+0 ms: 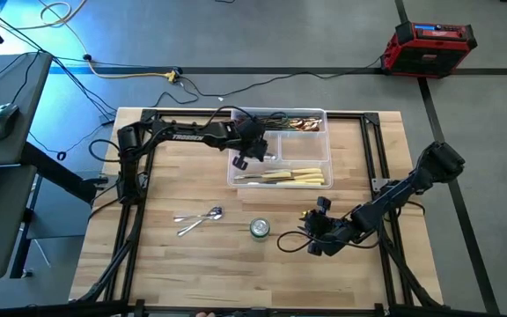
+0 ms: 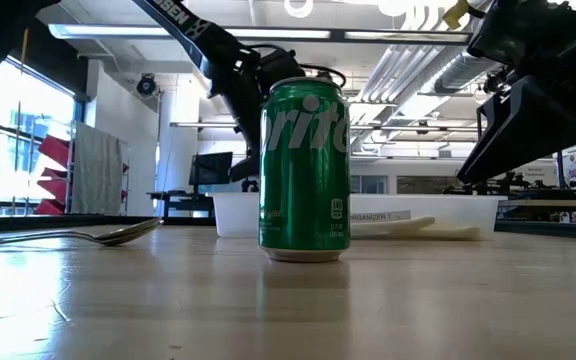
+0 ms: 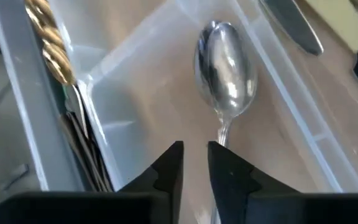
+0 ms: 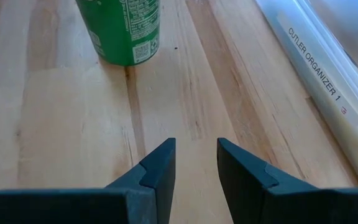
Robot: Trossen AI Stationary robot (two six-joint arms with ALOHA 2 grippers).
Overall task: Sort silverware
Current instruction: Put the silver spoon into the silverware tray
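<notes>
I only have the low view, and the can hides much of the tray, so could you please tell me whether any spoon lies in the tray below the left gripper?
Observer: Yes, a shiny spoon lies flat in one compartment of the tray, just ahead of the left gripper.
Operator: Thank you. Is the gripper holding it?
Observer: No, its fingers stand slightly apart with nothing between them.
Operator: How many spoons are left on the table?
Observer: From above, two spoons lie together on the wood to the left of the can.
Operator: And the right gripper?
Observer: The right gripper is open over bare wood near the can, holding nothing.
</notes>
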